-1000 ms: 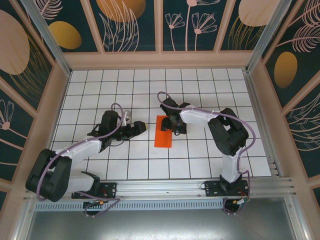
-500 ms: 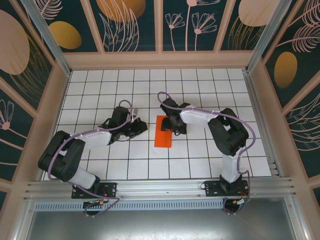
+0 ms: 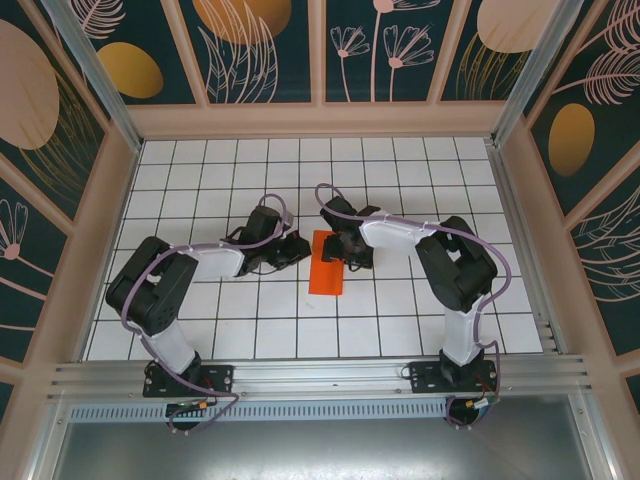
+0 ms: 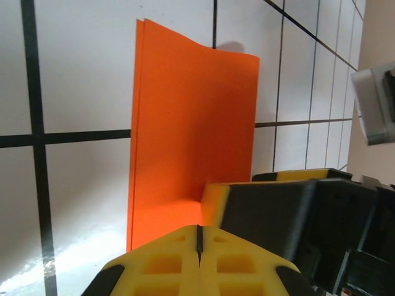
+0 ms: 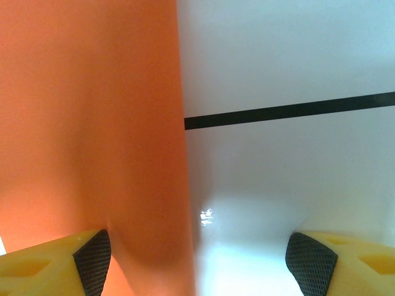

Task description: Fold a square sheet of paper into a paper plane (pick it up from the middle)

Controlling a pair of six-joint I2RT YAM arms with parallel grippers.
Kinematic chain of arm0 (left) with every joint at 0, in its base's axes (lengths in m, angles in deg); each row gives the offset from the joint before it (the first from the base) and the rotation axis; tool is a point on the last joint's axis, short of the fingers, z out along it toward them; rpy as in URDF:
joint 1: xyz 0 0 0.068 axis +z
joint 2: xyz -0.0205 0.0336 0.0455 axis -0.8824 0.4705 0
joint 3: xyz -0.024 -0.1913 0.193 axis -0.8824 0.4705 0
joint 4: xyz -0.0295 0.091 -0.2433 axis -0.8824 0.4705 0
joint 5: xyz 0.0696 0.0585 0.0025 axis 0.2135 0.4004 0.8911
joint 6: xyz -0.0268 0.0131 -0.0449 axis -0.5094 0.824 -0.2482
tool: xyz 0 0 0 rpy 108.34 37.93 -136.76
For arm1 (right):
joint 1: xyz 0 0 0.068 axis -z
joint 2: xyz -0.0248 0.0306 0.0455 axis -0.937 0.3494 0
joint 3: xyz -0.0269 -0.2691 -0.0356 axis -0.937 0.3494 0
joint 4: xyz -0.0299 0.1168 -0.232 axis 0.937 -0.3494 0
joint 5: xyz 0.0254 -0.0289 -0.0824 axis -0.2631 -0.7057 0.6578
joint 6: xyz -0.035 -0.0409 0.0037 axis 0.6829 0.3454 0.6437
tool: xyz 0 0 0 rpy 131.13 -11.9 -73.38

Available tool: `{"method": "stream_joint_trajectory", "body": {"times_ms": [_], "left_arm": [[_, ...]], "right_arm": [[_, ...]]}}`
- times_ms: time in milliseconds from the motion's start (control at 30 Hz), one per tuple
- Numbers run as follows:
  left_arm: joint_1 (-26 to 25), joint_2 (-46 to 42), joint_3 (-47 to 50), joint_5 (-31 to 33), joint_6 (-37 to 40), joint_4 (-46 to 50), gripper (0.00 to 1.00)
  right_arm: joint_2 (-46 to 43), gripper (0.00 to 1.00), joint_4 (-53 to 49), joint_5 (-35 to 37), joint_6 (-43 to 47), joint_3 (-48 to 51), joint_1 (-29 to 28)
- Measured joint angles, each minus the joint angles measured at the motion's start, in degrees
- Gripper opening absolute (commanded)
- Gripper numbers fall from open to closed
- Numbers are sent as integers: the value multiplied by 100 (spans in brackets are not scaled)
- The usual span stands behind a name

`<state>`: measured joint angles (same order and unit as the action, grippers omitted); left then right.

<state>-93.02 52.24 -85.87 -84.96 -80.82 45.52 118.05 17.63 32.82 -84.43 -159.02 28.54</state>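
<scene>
Folded square sheet of paper [image 3: 326,270] flat mid-way on tiled table [image 3: 400,300], long axis running away from the bases. Just off its left long edge, left gripper [image 3: 298,248], pinched together on nothing. Over its far right edge, right gripper [image 3: 347,250], spread wide; probably the nearer arm. Left wrist view: doubled layers along one edge. Right wrist view: one pad [image 5: 62,265] over orange, the other over bare tile.

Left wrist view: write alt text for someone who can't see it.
A folded bright orange square sheet of paper lies on the white gridded table. The left gripper is shut, yellow fingers together, at the bottom edge, and the right gripper, black and yellow, sits at the sheet's lower right.
</scene>
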Motion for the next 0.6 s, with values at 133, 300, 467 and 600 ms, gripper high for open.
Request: {"method": "stream_joint_trajectory", "body": {"times_ms": [133,300,467,600], "left_arm": [[-13,133,-44,17,2,26,0],[-173,337,-323,212,48,363,0],[-280,409,-505,468,114,656,0],[-280,479,-527,490,155,772,0]], "right_arm": [[2,82,2,2,0,0,-2],[11,82,2,4,0,0,-2],[11,82,0,7,0,0,-2],[13,82,2,7,0,0,-2]]}}
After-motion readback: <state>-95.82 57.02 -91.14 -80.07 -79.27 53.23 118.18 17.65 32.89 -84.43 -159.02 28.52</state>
